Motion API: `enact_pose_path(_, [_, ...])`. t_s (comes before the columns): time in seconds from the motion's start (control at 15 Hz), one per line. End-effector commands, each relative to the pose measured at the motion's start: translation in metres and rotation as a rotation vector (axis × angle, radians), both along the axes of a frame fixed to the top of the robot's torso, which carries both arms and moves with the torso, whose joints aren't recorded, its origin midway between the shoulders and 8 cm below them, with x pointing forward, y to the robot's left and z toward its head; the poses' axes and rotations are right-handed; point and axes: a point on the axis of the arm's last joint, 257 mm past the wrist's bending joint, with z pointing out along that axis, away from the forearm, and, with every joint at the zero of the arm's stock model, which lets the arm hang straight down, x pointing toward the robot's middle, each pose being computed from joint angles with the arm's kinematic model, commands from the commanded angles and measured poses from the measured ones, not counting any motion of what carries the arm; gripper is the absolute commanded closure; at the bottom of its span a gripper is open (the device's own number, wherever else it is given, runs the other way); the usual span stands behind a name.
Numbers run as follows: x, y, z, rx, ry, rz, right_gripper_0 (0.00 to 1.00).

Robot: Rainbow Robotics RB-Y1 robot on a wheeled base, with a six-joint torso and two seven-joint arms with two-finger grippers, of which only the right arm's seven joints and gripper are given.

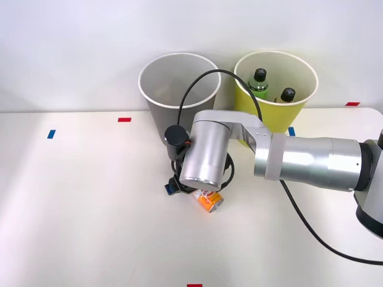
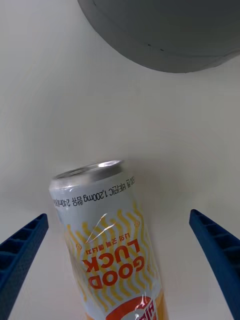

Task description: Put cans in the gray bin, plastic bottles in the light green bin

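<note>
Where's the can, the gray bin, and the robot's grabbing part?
can (image 2: 112, 235): right wrist view, on its printed label.
gray bin (image 1: 157, 89): front view, on its inner wall.
end effector (image 2: 120, 255): right wrist view, midway between the open blue fingers.

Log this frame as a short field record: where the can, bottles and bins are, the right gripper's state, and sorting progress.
can: lying on the table under the wrist, orange and white
right gripper: open, fingers either side of the can, not touching it
gray bin: behind the can, no items seen inside
light green bin: beside the gray one
plastic bottles: green-bodied and another black-capped one, both in the light green bin
progress: bottles sorted, can not yet binned
</note>
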Motion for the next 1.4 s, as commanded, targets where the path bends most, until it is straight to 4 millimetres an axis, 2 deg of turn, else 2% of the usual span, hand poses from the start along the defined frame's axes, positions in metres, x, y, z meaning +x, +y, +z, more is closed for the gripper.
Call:
enact_pose_path(0.07, [0.003,-0.002,0.001,-0.014,-0.010,0.020,0.73])
enact_pose_path(0.13, [0.004,-0.002,0.001,-0.017,-0.015,0.022,1.00])
enact_pose_path(0.53, [0.006,-0.003,0.002,-0.031,-0.025,0.042,1.00])
enact_pose_path(0.87, [0.007,-0.015,0.011,-0.056,-0.071,0.057,1.00])
enact_pose_path(1.07, [0.001,-0.025,0.036,-0.014,-0.232,0.084,1.00])
enact_pose_path(1.4, [-0.025,-0.037,0.087,0.232,-0.467,0.008,1.00])
